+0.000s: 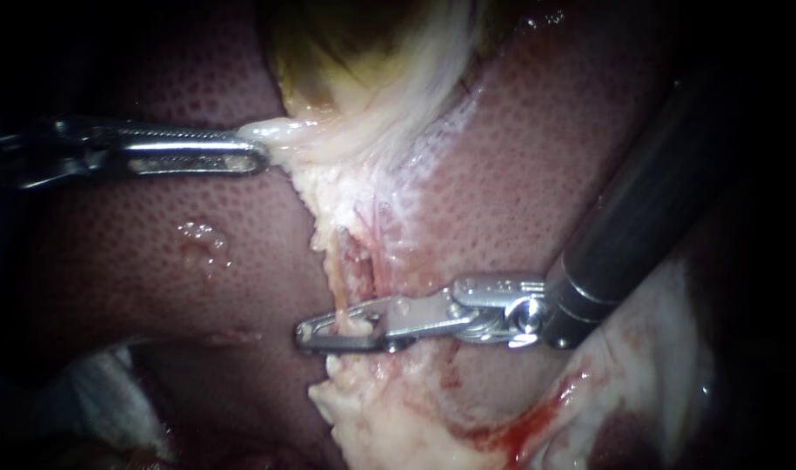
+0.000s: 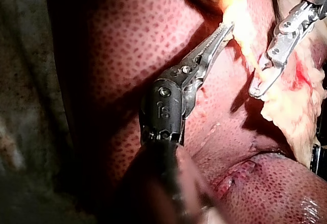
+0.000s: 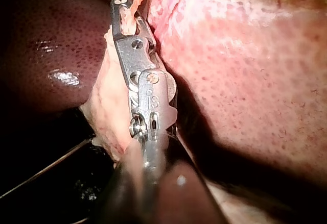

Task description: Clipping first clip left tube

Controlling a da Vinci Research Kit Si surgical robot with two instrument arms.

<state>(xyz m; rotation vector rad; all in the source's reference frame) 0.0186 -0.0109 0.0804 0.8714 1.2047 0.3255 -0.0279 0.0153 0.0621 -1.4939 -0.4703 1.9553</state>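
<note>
Gripping pale tissue (image 1: 286, 130) just under the gallbladder (image 1: 345, 52), the left instrument (image 1: 257, 150) is clamped; further under it, the right instrument (image 1: 311, 335) clamps the left tube (image 1: 337, 270).

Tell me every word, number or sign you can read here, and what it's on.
On the left instrument: a tiny engraved mark at its joint, reading "IS".
On the right instrument: the same.
On the tissue: no words, labels or signs.
</note>
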